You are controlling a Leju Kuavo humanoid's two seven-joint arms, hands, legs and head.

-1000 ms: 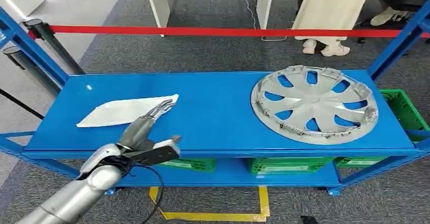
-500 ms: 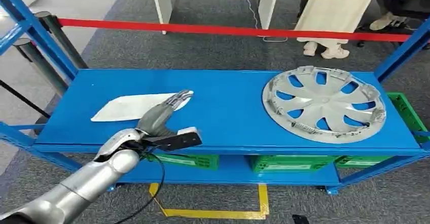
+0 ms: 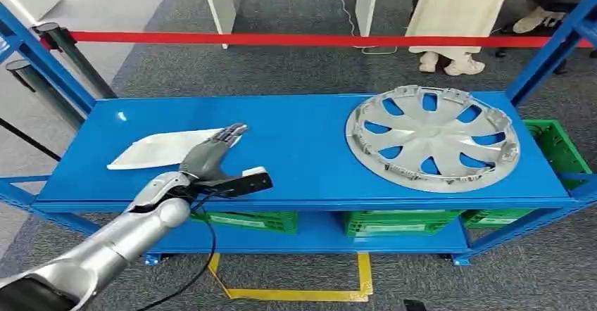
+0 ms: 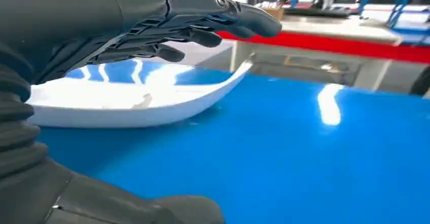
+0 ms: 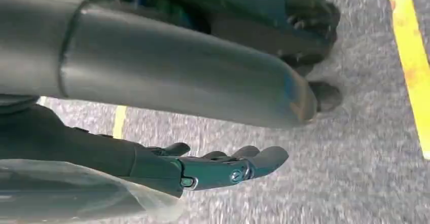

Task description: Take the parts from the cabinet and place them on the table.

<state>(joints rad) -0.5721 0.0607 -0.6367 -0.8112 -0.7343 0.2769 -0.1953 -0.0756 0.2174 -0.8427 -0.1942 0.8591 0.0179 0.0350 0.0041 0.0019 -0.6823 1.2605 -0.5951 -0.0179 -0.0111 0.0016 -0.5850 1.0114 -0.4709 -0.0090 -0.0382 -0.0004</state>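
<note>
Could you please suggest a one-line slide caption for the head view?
Left hand reaching over a white part on the blue shelf, silver hubcap alongside.

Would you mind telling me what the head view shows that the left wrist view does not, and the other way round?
The head view alone has the silver hubcap at the shelf's right end and the green crates on the lower level. The left wrist view alone reveals the white panel's curved underside and upturned tip. Both show the left hand with fingers spread above the white panel on the blue shelf.
</note>
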